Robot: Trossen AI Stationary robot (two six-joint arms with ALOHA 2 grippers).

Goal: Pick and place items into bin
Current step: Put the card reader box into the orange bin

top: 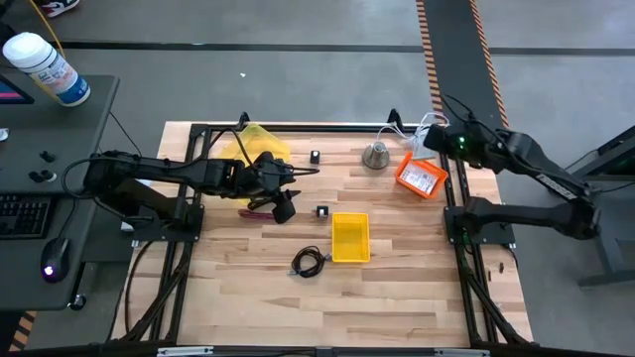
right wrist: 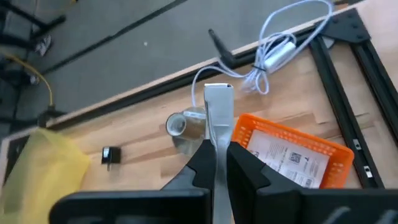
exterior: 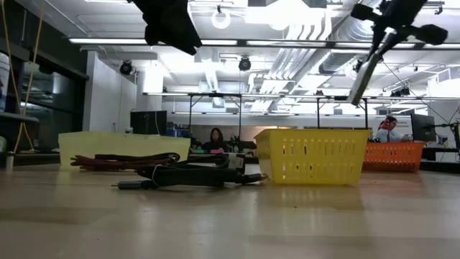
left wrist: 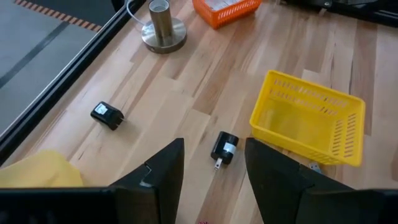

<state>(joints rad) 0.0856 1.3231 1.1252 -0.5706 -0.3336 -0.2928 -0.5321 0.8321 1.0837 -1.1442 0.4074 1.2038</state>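
My right gripper (right wrist: 219, 163) is shut on a flat white packet (right wrist: 218, 102), high above the far right of the table, over the orange bin (top: 421, 177). A second printed packet (right wrist: 289, 158) lies in that bin. My left gripper (left wrist: 211, 180) is open and empty above the table's middle (top: 283, 203). One black block (left wrist: 224, 149) lies ahead of its fingers, the other (left wrist: 107, 114) farther off. The red-handled tool (top: 256, 210) lies beside the left gripper. The coiled black cable (top: 309, 262) lies near the yellow bin (top: 350, 238). My right gripper pinches the packet's near end (right wrist: 217, 146) between its two fingers; the packet shows edge-on. In the low view the packet (exterior: 365, 72) hangs tilted below the gripper, lifted clear of table and bin.
A grey metal cone (top: 376, 156) stands at the far middle, next to the orange bin. A yellow sheet (top: 260, 144) lies at the far left. A white cable (right wrist: 273, 50) lies by the table's far right corner. Black frame rails border the table.
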